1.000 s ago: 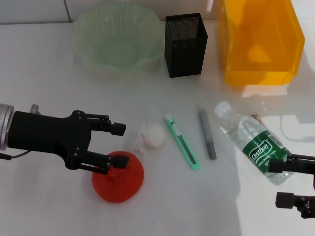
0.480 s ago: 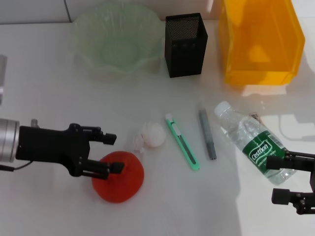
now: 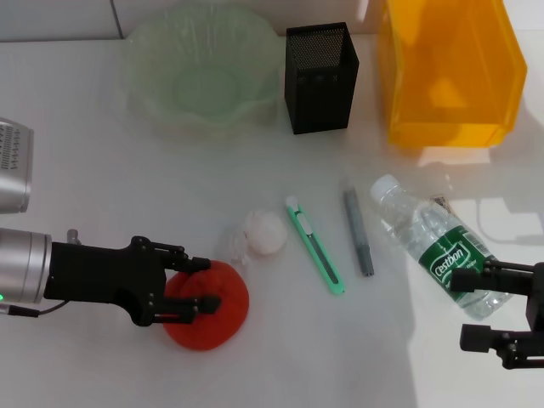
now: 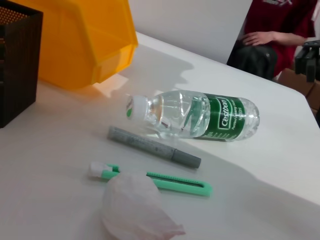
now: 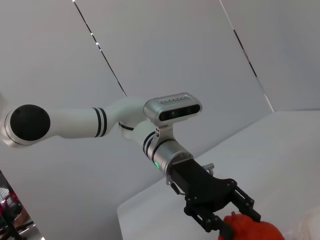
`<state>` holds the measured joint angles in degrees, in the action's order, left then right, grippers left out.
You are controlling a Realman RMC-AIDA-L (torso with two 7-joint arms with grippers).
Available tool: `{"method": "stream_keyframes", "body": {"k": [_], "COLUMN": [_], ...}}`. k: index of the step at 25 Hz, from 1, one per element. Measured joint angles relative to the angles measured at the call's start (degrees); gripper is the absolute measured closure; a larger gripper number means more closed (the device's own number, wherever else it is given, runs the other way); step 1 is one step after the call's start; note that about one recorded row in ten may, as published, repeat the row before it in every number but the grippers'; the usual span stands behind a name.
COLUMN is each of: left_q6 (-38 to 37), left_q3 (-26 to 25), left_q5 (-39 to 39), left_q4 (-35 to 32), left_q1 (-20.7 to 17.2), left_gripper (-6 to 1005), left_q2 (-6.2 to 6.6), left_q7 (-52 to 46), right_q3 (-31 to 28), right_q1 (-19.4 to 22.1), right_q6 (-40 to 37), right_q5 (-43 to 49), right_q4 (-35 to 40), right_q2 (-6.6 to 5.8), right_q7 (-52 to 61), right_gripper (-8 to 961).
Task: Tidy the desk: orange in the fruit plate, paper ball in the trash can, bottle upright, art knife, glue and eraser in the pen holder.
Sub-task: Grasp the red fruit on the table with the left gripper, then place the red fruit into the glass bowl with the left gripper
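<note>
Left gripper [image 3: 202,283]: fingers spread, straddling the round red-orange orange [image 3: 206,303]. Advice: close squarely across its middle, then carry toward the ruffled pale-green fruit plate [image 3: 144,93] at 12 o'clock. Right gripper [image 3: 470,308]: fingers apart, empty, idle at 4 o'clock.

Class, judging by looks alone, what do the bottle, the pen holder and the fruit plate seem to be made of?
Bottle: clear, glossy plastic, probably; you see through it, and it has a green printed label.
Pen holder: black mesh, likely metal; fine perforations show.
Fruit plate: translucent pale green plastic or glass, with a ribbed, wavy rim.
</note>
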<state>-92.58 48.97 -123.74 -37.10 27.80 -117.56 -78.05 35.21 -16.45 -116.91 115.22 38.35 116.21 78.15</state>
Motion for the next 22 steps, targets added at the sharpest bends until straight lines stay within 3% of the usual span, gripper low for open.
{"method": "stream_keyframes", "body": {"k": [5, 12, 13, 14, 15, 18, 20, 22], "left_q6": [0.7, -1.1, -1.9, -3.2, -4.5, -4.0, 2.4, 6.2], "left_q3": [0.4, -2.3, -3.5, -5.1, -8.0, -9.8, -10.3, -10.1], "left_q5": [0.0, 1.5, 2.3, 4.1, 8.9, 15.1, 22.9, 25.2], "left_q4": [-0.1, -0.5, -0.6, -0.6, -0.7, -0.7, -0.2, 0.5], "left_q1": [-0.1, 0.3, 0.5, 0.6, 1.1, 2.0, 4.8, 6.1], "left_gripper": [332, 561, 661, 762, 771, 799, 818, 838], "left_q2": [-0.30, -0.40, -0.39, -0.36, -0.17, -0.10, -0.65, -0.95], "left_q7": [0.1, 0.7, 1.2, 1.9, 2.7, 3.0, 3.0, 3.0], "right_q3": [-0.1, -0.1, -0.1, -0.1, -0.1, -0.1, -0.1, -0.1], "right_q1": [0.2, 0.2, 0.2, 0.3, 0.4, 0.5, 0.5, 0.4], "right_q6": [0.0, 0.0, 0.0, -0.2, -0.4, -0.5, -0.5, -0.5], "right_q5": [0.0, 0.1, 0.1, 0.1, 0.0, -0.2, -0.2, -0.3], "right_q4": [0.0, 0.0, 0.0, 0.0, 0.0, 0.0, 0.0, 0.0], "right_q2": [0.35, 0.36, 0.40, 0.44, 0.53, 0.75, 1.28, 1.49], "right_q7": [0.0, 0.0, 0.0, 0.0, 0.0, 0.0, 0.0, 0.0], "right_gripper": [166, 166, 166, 166, 166, 166, 167, 167]}}
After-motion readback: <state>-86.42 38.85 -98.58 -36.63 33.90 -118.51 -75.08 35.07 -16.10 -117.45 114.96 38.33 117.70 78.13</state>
